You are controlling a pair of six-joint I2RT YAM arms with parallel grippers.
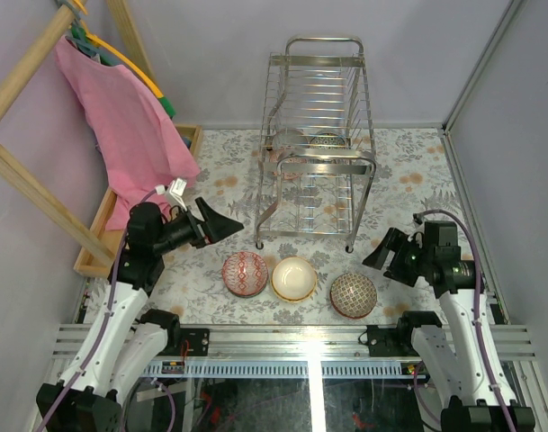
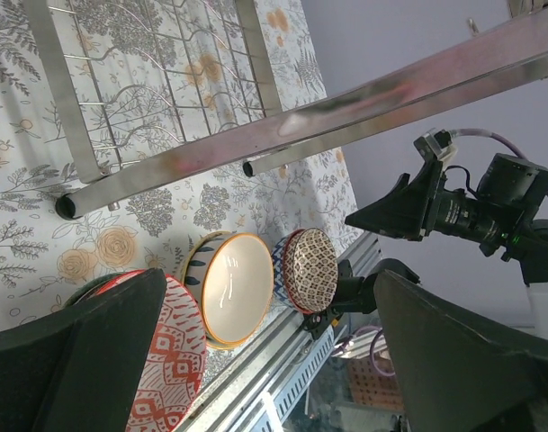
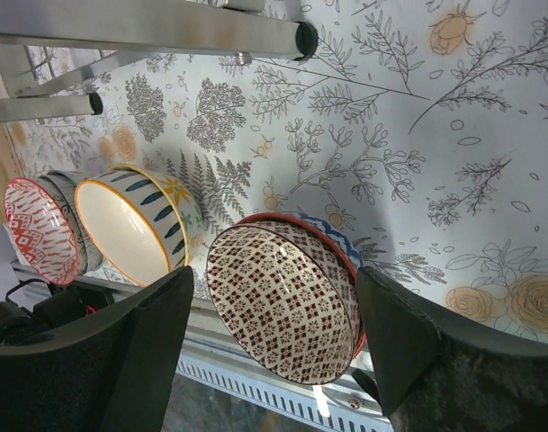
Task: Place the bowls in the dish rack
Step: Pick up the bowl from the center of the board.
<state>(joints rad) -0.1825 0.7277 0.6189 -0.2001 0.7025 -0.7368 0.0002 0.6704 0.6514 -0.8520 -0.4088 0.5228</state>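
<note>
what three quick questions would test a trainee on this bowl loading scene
1. How many stacks of bowls sit on the table in front of the dish rack?
2. True or false: the left pincer is shut on a bowl.
3. Which stack in that row lies nearest the right pincer: A the left one, B the middle one, C the right one?

Key: 1 three; 2 false, it is open and holds nothing; 3 C.
</note>
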